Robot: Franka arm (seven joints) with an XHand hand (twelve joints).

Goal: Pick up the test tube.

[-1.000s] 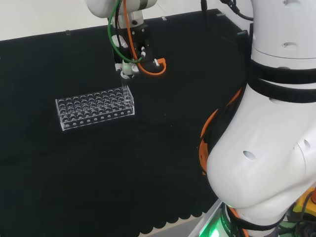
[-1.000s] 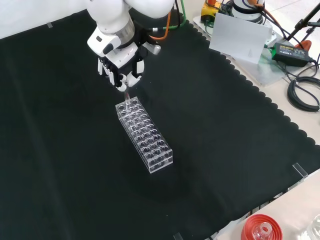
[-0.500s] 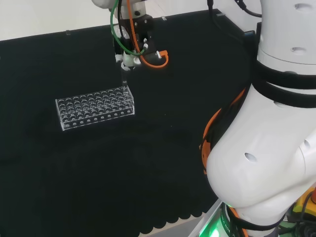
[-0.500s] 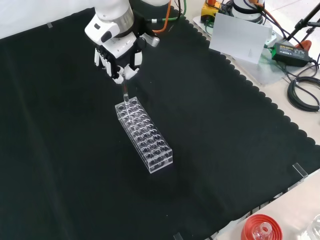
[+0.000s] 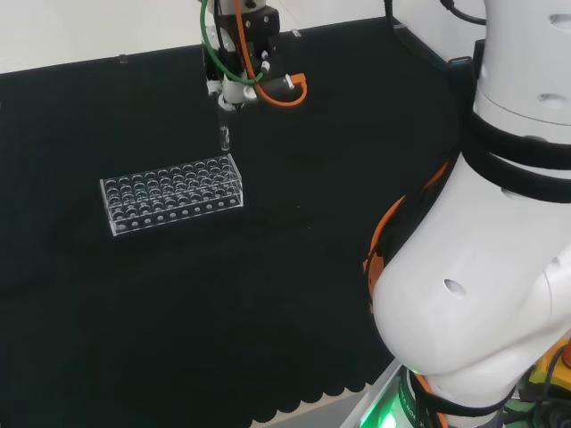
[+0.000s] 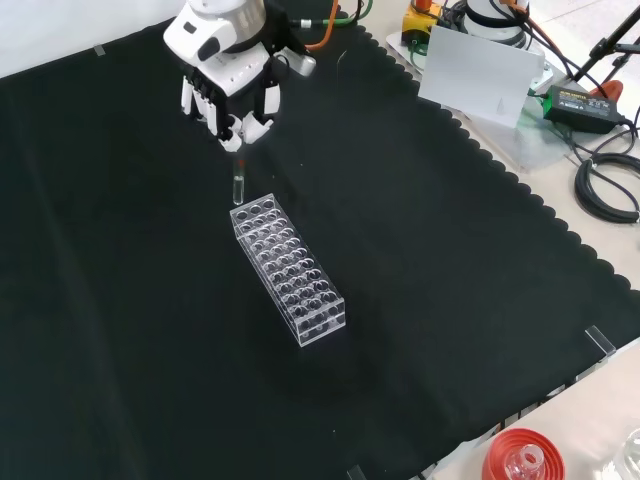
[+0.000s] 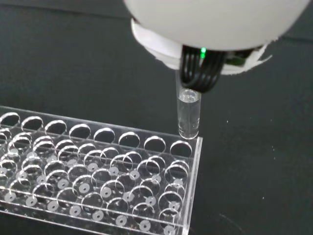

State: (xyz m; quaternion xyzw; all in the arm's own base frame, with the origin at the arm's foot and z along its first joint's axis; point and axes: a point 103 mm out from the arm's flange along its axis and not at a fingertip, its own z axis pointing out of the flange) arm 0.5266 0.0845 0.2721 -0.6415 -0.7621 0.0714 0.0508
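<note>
A clear glass test tube [image 5: 225, 136] [image 6: 238, 186] [image 7: 188, 116] hangs upright from my hand [image 5: 234, 85] [image 6: 230, 100], whose fingers are curled around its top. Its rounded bottom is clear of the rack, just above the corner hole at the rack's end. The clear plastic test tube rack [image 5: 171, 193] [image 6: 288, 268] [image 7: 93, 178] lies on the black cloth below, and its holes look empty. In the head view my hand is above the rack's right end; in the front view it is above the rack's far end.
Black cloth [image 6: 450, 260] covers the bench around the rack. A red ribbed ring stand [image 6: 522, 458] sits at the front view's lower right edge. Cables and a white box [image 6: 480, 70] lie off the cloth at the upper right.
My hand has risen with the test tube. The tube's bottom was in the rack's corner hole one second ago and now hangs free above it. The rack has stayed put.
</note>
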